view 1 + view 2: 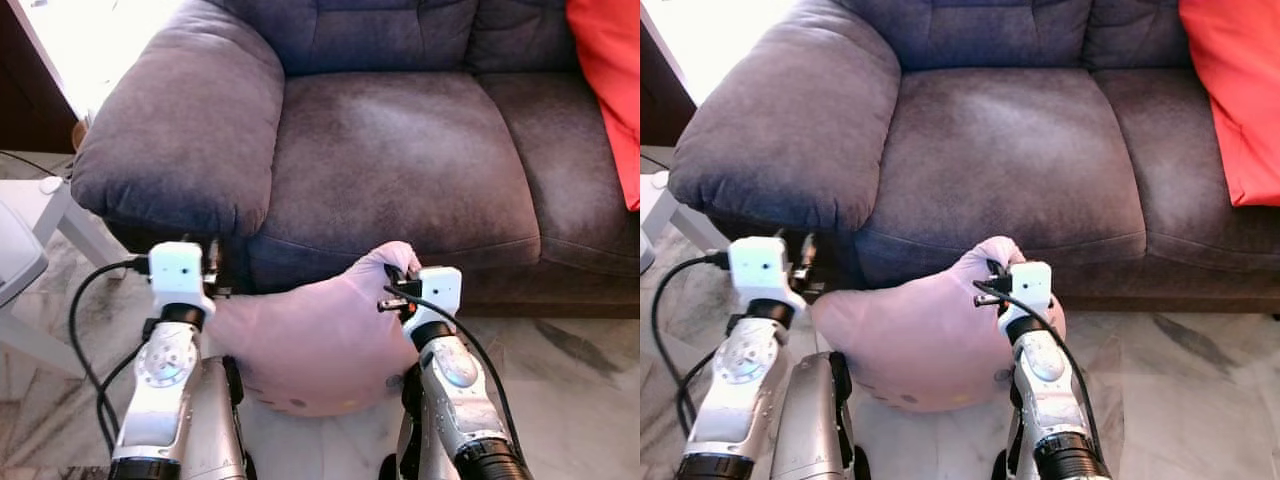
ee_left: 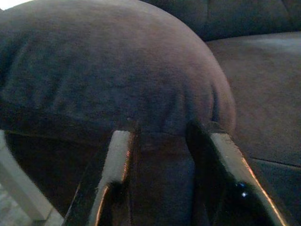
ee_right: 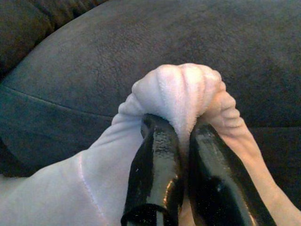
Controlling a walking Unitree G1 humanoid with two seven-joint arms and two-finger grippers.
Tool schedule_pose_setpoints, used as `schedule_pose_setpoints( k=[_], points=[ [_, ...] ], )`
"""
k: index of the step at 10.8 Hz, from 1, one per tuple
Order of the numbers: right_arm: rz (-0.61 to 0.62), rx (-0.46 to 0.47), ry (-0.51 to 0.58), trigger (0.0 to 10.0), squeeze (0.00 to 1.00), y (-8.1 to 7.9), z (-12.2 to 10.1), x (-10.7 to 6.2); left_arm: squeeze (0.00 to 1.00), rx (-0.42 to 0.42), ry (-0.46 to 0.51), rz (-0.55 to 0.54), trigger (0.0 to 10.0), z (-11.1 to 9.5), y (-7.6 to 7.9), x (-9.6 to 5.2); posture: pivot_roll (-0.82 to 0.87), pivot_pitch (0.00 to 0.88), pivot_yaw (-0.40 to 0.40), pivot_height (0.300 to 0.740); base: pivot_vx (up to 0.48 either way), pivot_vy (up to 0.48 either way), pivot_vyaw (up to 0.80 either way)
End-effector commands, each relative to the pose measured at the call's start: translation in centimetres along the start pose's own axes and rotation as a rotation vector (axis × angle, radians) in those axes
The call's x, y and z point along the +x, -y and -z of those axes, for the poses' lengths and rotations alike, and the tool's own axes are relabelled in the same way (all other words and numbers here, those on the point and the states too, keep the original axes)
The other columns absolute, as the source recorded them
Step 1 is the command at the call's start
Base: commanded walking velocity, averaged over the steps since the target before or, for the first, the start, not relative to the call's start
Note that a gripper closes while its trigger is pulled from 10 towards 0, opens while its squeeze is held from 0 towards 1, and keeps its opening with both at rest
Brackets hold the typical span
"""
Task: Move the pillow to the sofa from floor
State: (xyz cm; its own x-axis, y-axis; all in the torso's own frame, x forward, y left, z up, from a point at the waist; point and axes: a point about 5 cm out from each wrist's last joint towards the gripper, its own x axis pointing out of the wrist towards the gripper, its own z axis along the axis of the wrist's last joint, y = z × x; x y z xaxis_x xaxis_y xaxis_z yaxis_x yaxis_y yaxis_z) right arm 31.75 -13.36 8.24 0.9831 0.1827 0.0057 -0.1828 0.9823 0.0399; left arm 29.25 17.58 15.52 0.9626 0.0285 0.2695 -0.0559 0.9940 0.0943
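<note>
A soft pale pink pillow (image 1: 310, 340) hangs just in front of the dark grey sofa (image 1: 400, 170), below the seat's front edge and between my two arms. My right gripper (image 3: 181, 127) is shut on the pillow's bunched upper corner (image 3: 183, 94), close to the seat front. My left gripper (image 2: 162, 132) is open by the pillow's left edge, under the sofa armrest (image 1: 180, 130), with nothing between its fingers (image 2: 113, 160). The pillow's bottom edge is visible between my arms.
A red cushion (image 1: 610, 80) leans at the sofa's right end. A white furniture leg (image 1: 70, 215) and a black cable (image 1: 85, 320) are at my left. Pale marble floor (image 1: 560, 380) runs along the sofa's base.
</note>
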Motion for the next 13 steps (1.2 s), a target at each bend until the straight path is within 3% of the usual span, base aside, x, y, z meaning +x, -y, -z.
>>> schedule_pose_setpoints(
  k=[1,3,13],
  points=[
    [0.016,-0.042,0.264,10.0,0.0,0.5,-5.9,1.1,0.0,0.001,0.027,-0.009,10.0,-0.6,-0.2,-0.1,0.1,0.052,-0.033,0.472,0.0,0.0,0.0],
    [-0.002,-0.039,0.275,10.0,0.0,0.5,-6.2,1.2,0.0,-0.003,0.04,-0.003,10.0,-0.9,0.2,0.2,0.1,0.052,-0.034,0.476,0.0,0.0,0.0],
    [-0.023,-0.042,0.288,10.0,0.0,0.2,-7.5,2.0,0.0,-0.013,0.059,-0.009,10.0,-1.5,0.2,0.7,0.1,0.076,-0.039,0.65,0.0,0.0,0.0]
  ],
)
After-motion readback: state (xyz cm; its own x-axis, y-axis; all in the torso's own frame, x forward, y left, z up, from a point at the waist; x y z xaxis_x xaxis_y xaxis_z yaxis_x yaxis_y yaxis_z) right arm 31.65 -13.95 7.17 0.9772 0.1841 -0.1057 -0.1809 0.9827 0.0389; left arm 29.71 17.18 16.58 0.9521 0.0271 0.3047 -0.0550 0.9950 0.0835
